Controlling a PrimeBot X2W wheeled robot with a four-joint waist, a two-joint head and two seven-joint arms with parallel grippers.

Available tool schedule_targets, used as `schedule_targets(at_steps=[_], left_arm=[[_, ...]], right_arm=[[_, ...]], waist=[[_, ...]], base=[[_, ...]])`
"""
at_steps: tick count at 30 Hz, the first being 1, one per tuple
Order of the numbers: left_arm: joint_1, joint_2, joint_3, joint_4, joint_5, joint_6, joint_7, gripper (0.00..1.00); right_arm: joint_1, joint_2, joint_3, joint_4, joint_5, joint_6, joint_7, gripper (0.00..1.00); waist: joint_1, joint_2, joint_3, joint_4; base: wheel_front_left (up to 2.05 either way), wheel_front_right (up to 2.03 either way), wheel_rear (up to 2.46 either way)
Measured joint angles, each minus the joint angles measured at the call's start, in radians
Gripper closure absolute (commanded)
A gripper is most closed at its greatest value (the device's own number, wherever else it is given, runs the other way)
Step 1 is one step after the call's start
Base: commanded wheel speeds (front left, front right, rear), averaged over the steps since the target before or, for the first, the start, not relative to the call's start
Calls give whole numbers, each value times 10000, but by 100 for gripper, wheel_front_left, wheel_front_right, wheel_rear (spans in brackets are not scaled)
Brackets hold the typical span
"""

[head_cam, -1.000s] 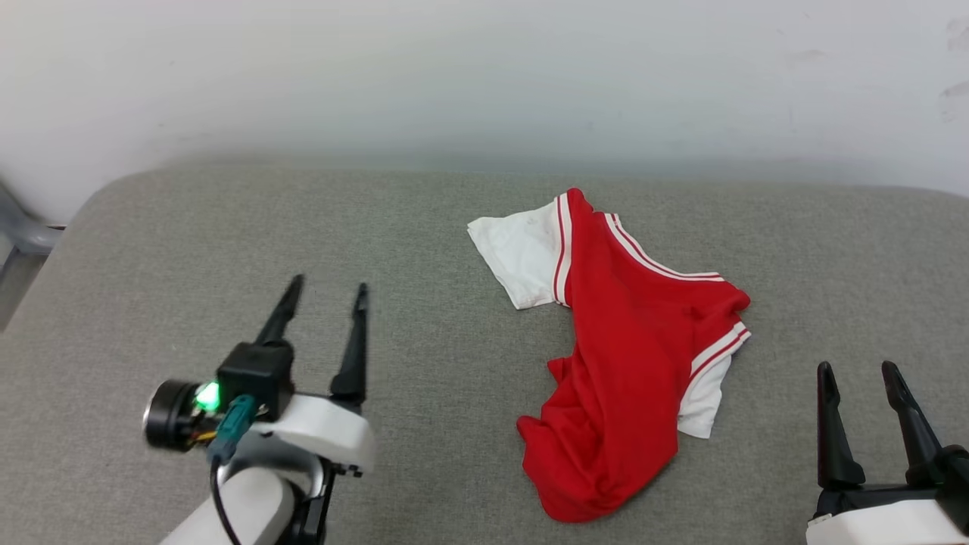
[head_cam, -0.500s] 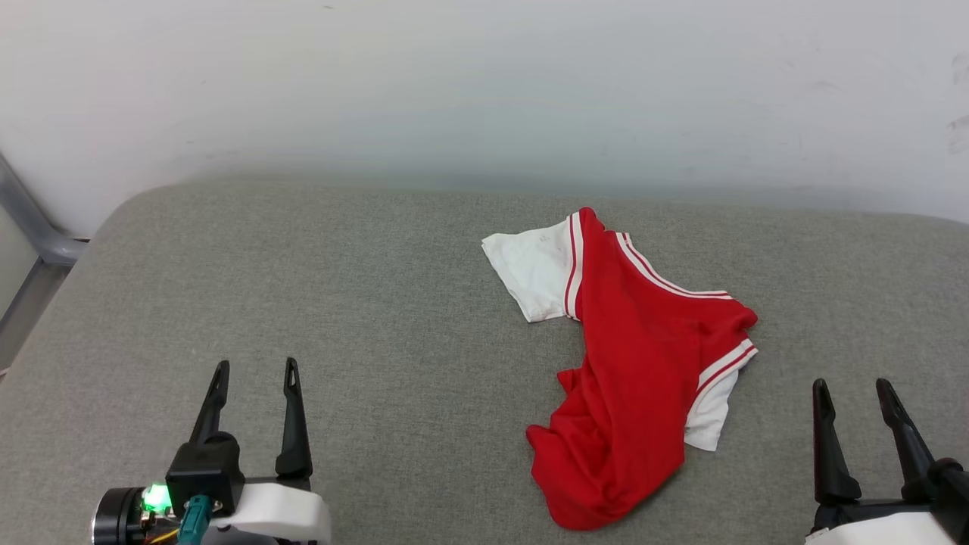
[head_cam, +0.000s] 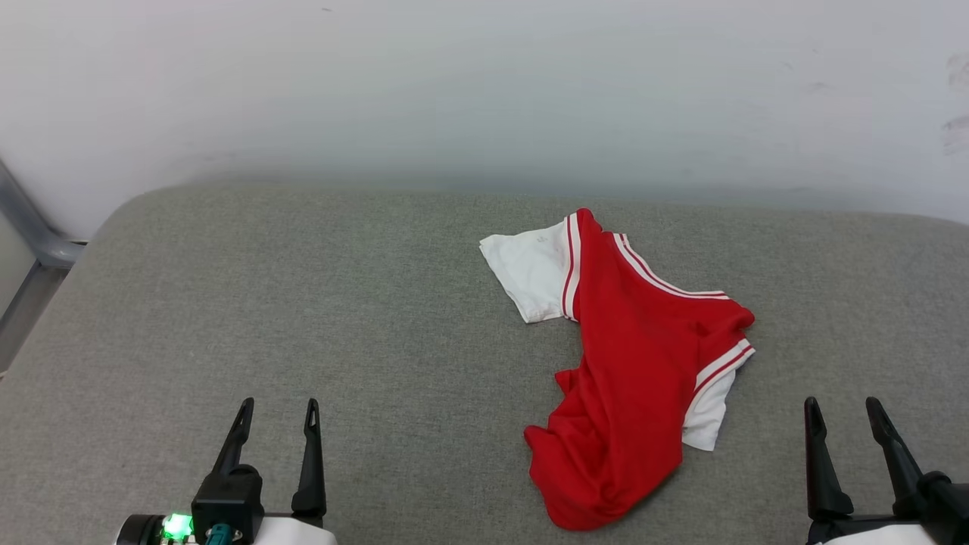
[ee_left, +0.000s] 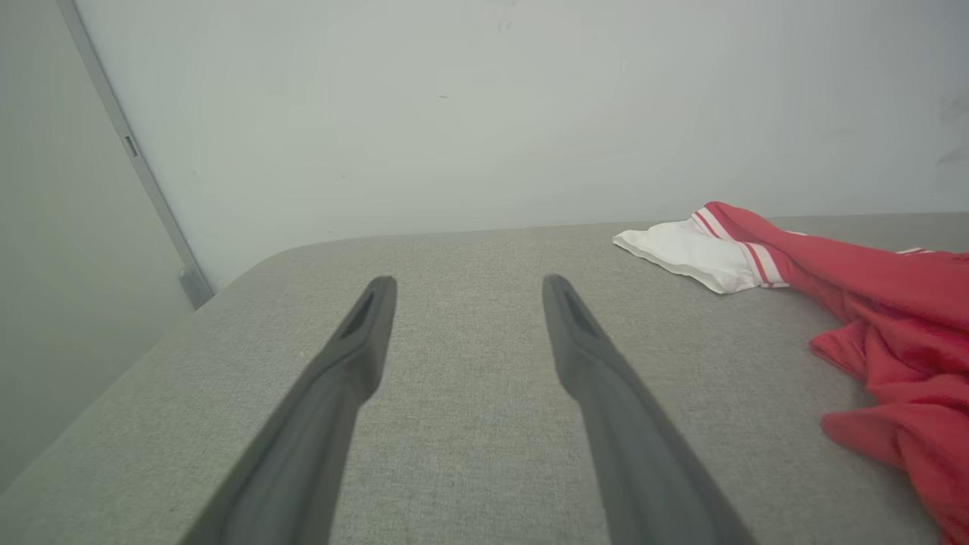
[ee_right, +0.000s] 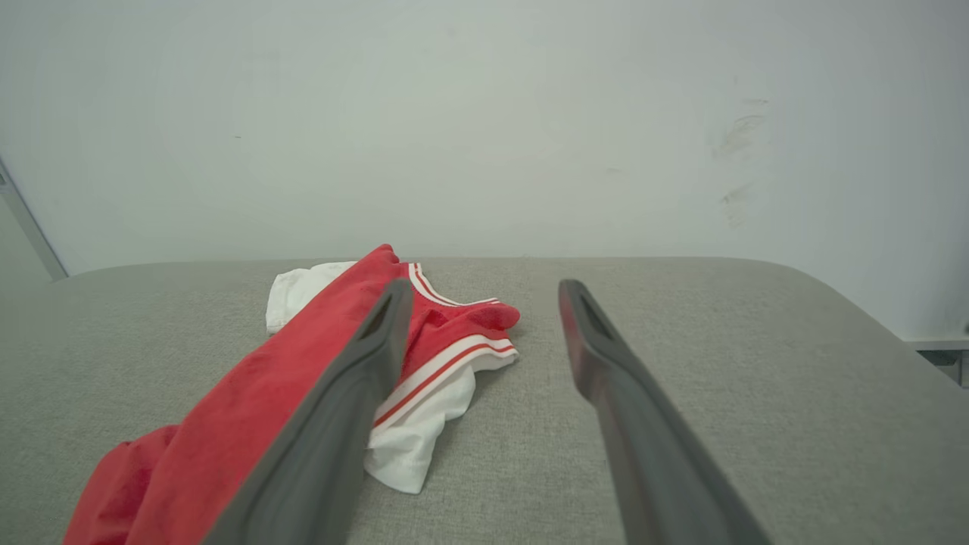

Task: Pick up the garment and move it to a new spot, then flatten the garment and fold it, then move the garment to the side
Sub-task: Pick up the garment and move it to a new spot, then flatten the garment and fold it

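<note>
The left gripper (head_cam: 278, 407), a two-fingered claw with long dark fingers, hovers low over the near left part of the grey fabric-covered padded surface (head_cam: 378, 303). Its fingers stand wide apart with nothing between them, pointing toward the far edge and the pale wall (head_cam: 484, 91) behind it. A grey metal bar (head_cam: 30, 227) slants past the surface's far left corner.

Right of centre lies the garment (head_cam: 636, 378), a red jersey-style T-shirt with white short sleeves and red-and-white stripe trim. It is bunched and twisted, not spread. One white sleeve (head_cam: 526, 276) points toward the far left, the red body runs in thick folds toward the near edge, and the other white sleeve (head_cam: 708, 416) is tucked under its right side. No gripper touches it.

The right gripper (head_cam: 842, 403), the same dark two-fingered claw, hangs over the near right part of the surface, just right of the garment's near end. Its fingers are also spread and empty.

By my reading, the task is at or near its start. The shirt is neither flat nor folded, so those steps and the final move to the side are yet to do. Whether it has already been carried to its new spot cannot be told. With both claws free, a pickup seems the likely next step.
</note>
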Motion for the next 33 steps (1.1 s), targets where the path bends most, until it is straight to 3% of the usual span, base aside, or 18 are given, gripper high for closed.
schedule_targets(at_steps=[13, 33], left_arm=[[142, -558, 692, -8, 721, -767, 0, 0], [247, -826, 1068, -2, 1231, -1177, 0, 0]], right_arm=[[32, 0, -61, 59, 184, 0, 0, 0], [32, 0, -65, 94, 272, 0, 0, 0]], waist=[[0, 0, -60, -18], [0, 0, -119, -71]], base=[[0, 0, 0], [0, 0, 0]])
